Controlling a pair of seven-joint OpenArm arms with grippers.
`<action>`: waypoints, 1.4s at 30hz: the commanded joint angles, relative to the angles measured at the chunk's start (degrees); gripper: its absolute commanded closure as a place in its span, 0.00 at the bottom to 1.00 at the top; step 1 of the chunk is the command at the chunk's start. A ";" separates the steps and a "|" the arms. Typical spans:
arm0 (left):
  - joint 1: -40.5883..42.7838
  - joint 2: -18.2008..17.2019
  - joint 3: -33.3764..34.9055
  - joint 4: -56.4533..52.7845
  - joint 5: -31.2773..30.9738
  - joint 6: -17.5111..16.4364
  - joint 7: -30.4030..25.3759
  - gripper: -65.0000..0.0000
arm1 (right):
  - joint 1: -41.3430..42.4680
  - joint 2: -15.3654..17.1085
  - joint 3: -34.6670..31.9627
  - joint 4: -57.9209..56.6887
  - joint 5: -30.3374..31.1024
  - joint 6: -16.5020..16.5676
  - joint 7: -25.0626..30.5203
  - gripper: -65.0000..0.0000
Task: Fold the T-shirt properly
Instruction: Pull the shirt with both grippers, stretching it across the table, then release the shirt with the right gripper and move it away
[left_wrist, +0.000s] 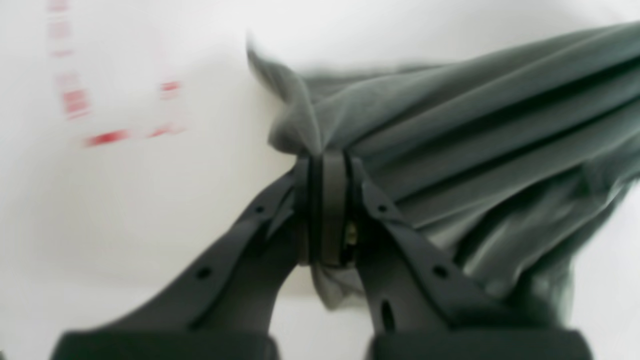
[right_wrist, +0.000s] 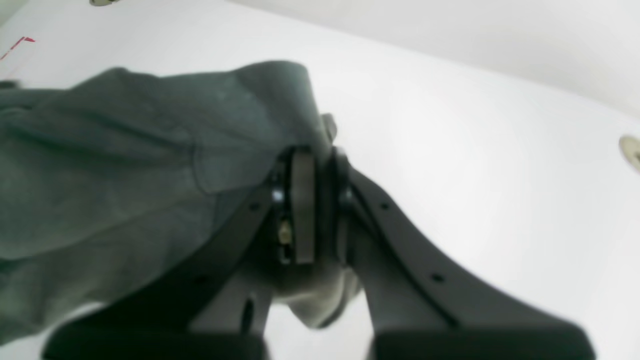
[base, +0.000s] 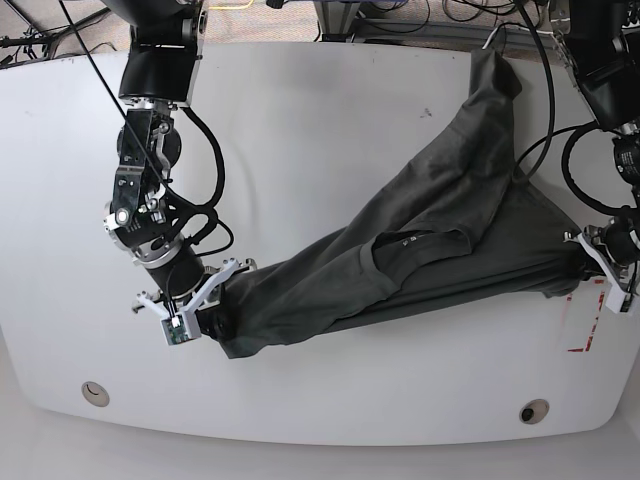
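The dark grey T-shirt (base: 440, 250) is stretched in a long bunched band across the white table (base: 330, 130). One part of it trails up to the far edge at the back right. My right gripper (base: 213, 297) is at the band's left end, shut on a bunch of the fabric. In the right wrist view the right gripper's (right_wrist: 312, 155) jaws are pressed together with the T-shirt (right_wrist: 125, 150) draping off to the left. My left gripper (base: 588, 260) pinches the right end. The left wrist view shows the left gripper (left_wrist: 327, 160) shut on the T-shirt (left_wrist: 475, 125), whose taut folds run off to the right.
Red tape marks (base: 580, 345) lie on the table by the left gripper, and show blurred as red marks (left_wrist: 105, 137) in the left wrist view. Two round holes (base: 95, 392) (base: 533, 411) sit near the front edge. Cables (base: 400, 15) hang behind the table's far edge.
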 joint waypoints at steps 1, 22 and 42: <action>-1.30 -1.87 -2.95 4.64 2.81 0.51 2.16 1.00 | 4.59 1.66 0.80 -0.97 -1.55 -2.74 2.10 1.00; -11.77 -1.87 -7.78 23.71 2.46 0.34 10.34 1.00 | 21.29 4.30 0.36 -9.67 -1.47 -2.38 2.10 0.80; -7.90 -1.96 -8.31 24.07 2.46 0.25 12.19 1.00 | 13.20 -1.68 0.45 -11.08 -1.47 -2.38 1.92 0.36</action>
